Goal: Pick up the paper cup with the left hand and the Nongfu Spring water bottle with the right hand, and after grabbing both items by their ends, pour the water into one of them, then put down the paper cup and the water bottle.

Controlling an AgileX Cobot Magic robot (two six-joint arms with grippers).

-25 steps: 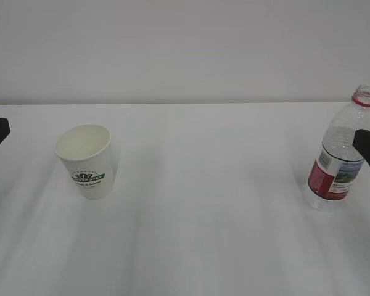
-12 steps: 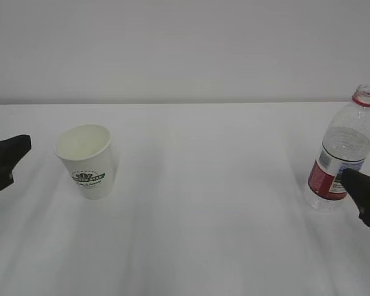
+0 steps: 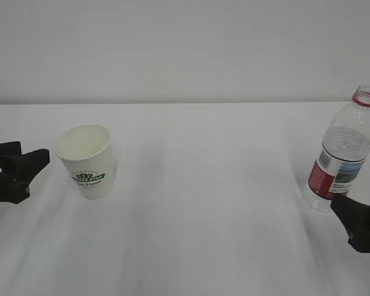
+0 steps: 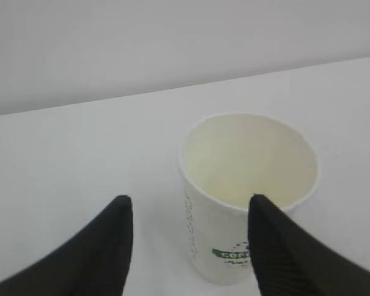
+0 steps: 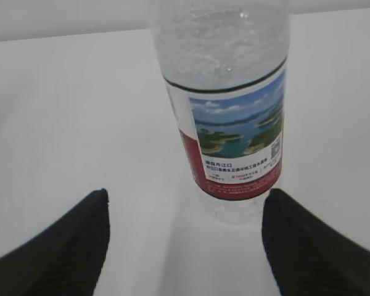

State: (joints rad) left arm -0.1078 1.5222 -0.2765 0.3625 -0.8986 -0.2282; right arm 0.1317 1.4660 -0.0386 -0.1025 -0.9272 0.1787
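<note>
On a white bench (image 3: 197, 203), the left hand (image 3: 21, 169) has slid in beside the upright cup (image 3: 86, 160), fingers spread and empty, while at far right the right hand (image 3: 361, 225) has dropped below the standing bottle (image 3: 344, 151), also spread, touching nothing; both grasps seem imminent.

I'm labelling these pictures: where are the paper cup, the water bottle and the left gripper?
paper cup (image 3: 89, 176), exterior view, on its green logo.
water bottle (image 5: 237, 139), right wrist view, on its picture label.
left gripper (image 4: 188, 237), left wrist view, midway between the fingertips.
</note>
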